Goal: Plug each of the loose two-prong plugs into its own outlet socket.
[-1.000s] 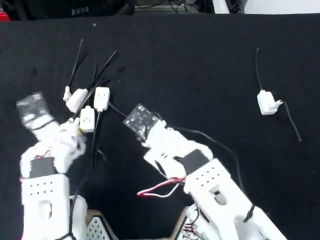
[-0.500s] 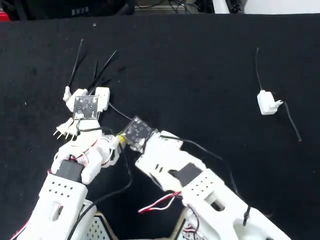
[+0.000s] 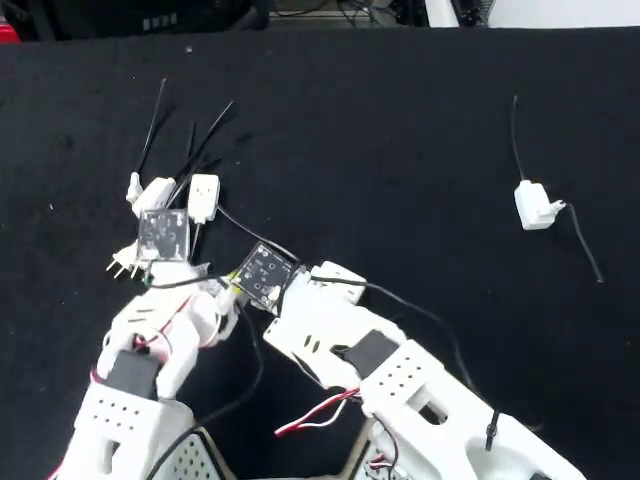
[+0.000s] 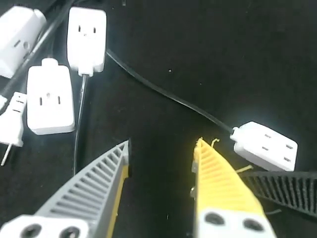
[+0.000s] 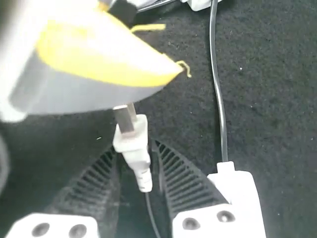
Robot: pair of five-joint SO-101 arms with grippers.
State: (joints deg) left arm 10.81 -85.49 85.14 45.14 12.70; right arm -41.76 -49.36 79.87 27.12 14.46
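Right gripper (image 5: 133,148) is clamped on a white two-prong plug (image 5: 130,140) (prongs pointing away from the wrist), right next to the left gripper (image 4: 162,146), which hangs half open near the white outlet sockets (image 4: 49,99).

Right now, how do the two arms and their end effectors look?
The left arm and right arm are white plastic with hole rows and black motor blocks. Red and white wires hang by the right one. The left end effector has a grey finger and a yellow finger, both ribbed; the right end effector has dark ribbed fingers.
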